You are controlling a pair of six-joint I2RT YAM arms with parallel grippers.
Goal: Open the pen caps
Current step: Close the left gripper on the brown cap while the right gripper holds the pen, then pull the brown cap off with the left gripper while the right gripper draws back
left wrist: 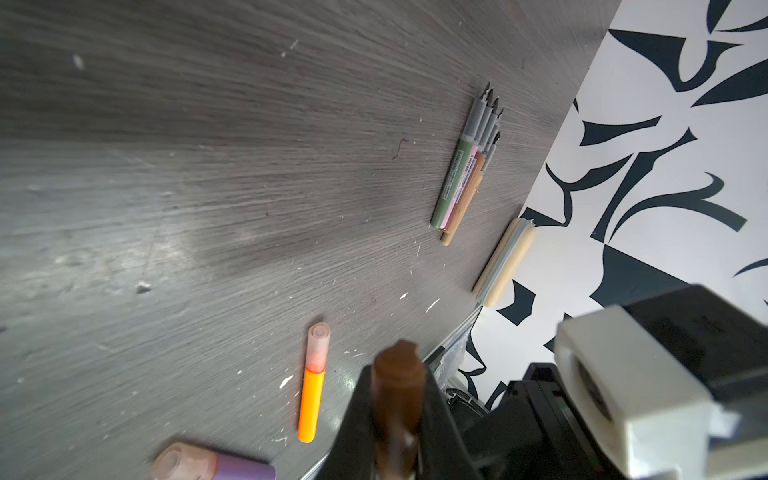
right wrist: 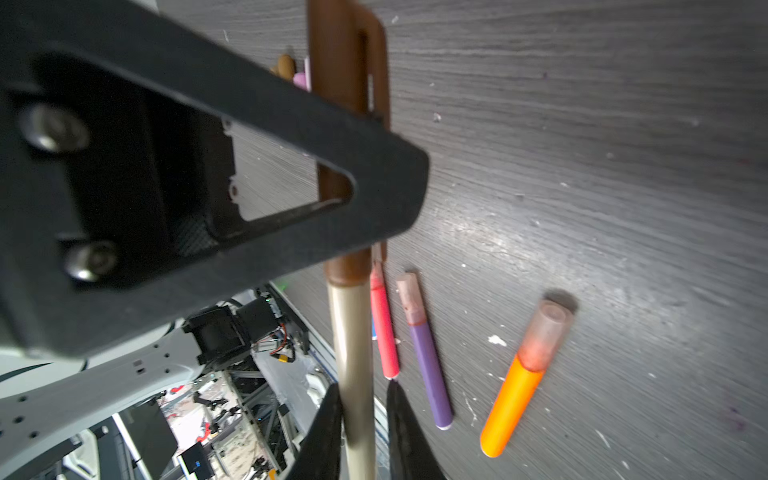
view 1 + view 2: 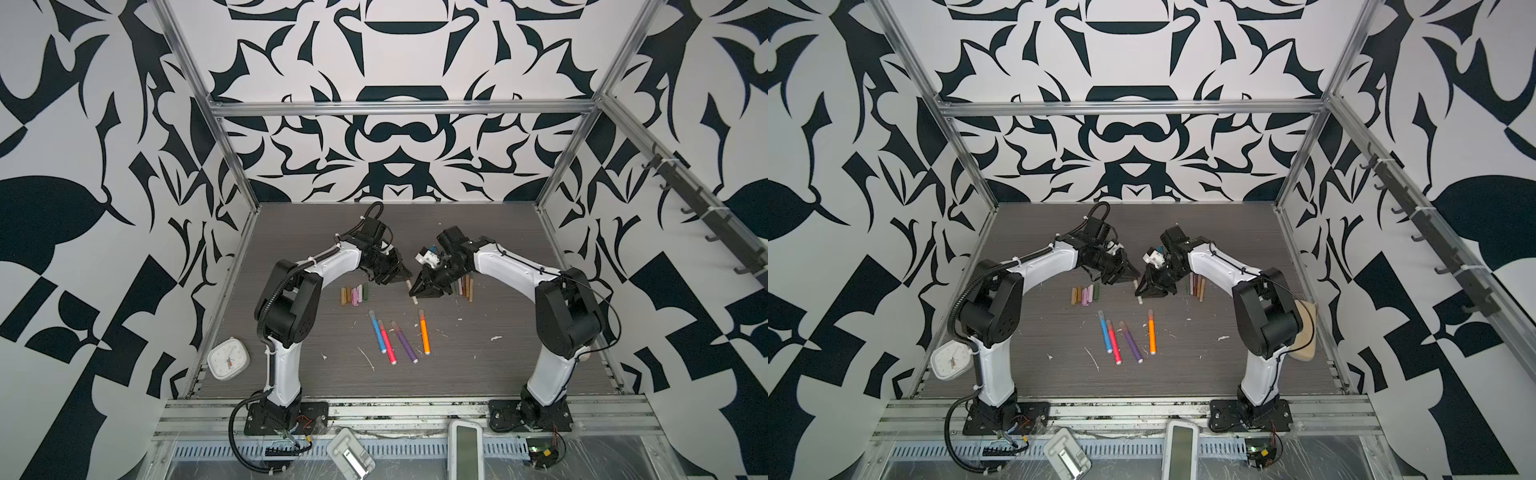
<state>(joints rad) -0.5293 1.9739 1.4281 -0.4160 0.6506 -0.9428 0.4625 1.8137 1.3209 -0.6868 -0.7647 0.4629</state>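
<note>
My left gripper (image 1: 397, 386) is shut on the brown cap (image 1: 399, 374) of a beige pen (image 3: 411, 291), held above the table's middle. The cap sits on the barrel (image 2: 351, 353). My right gripper (image 2: 363, 388) straddles that barrel; one finger touches it and the other stands a little off, so the jaws are slightly open. In both top views the two grippers (image 3: 402, 277) (image 3: 417, 291) meet tip to tip. Several loose pen caps (image 3: 354, 294) lie in a row to the left. Several uncapped pens (image 3: 465, 286) lie to the right. Blue (image 3: 377, 330), pink-red (image 3: 386, 340), purple (image 3: 404, 340) and orange (image 3: 424, 331) capped pens lie in front.
A white clock (image 3: 227, 358) leans at the table's front left corner. A beige block (image 3: 1306, 328) rests against the right wall behind my right arm. White specks dot the grey table (image 3: 478, 365). Two pale devices (image 3: 465, 451) lie on the front rail.
</note>
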